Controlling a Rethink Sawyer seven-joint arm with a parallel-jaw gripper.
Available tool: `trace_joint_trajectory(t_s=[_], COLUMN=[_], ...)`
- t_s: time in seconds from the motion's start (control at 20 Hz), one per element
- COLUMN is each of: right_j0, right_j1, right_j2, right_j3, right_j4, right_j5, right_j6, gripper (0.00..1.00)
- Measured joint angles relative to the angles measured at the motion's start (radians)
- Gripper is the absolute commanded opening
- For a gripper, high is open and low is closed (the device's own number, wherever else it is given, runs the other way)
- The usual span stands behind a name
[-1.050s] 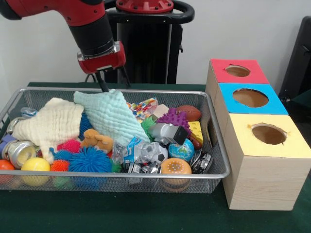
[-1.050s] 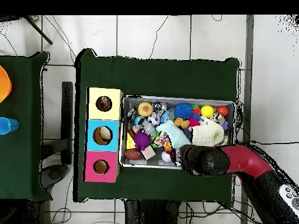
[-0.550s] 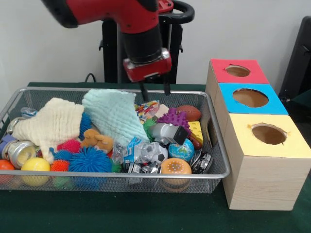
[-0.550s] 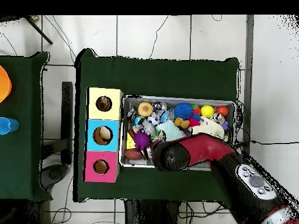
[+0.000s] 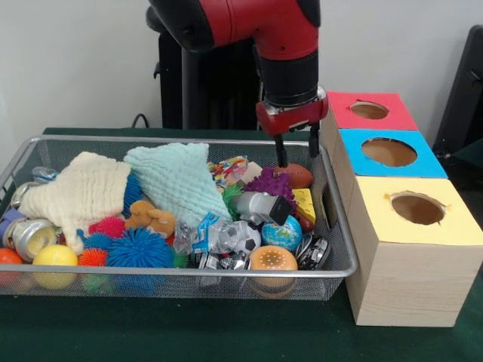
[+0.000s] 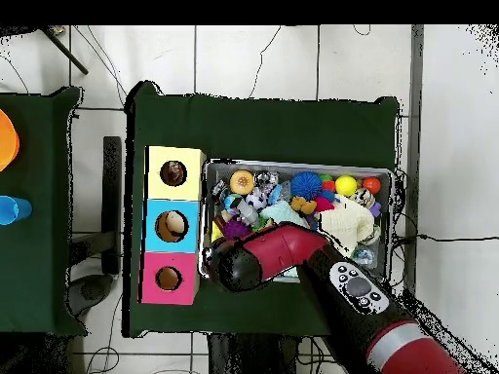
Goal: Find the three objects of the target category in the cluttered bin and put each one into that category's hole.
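Green table [image 5: 226, 339] holds a wire mesh bin [image 5: 332, 219] full of toys, with a wooden box [image 5: 400, 279] just beside it showing red [image 5: 370, 110], blue [image 5: 389, 151] and yellow [image 5: 417, 208] holes. Red-black arm [image 5: 256, 30] reaches down over the bin corner nearest the box. Mint cloth [image 5: 177, 177] and cream cloth [image 5: 79, 192] lie on the clutter. Gripper [image 5: 295, 154], fingers spread, hovers right at the brown football [image 5: 300, 176], not closed on it. Nearby: purple spiky ball [image 5: 269, 183], globe ball [image 5: 283, 234], soccer ball [image 5: 243, 235]. No readable writing or labels anywhere.
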Motion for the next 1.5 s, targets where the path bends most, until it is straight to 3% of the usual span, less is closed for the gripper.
trace_joint_trajectory(t_s=[0.5,1.5], right_j0=[-0.005,-0.054], right_j1=[-0.005,-0.014], right_j2=[-0.091,-0.111], right_j3=[0.000,0.000], right_j4=[0.040,0.084], right_j5=[-0.012,-0.012], right_j6=[0.000,0.000], gripper=[1.00,1.00])
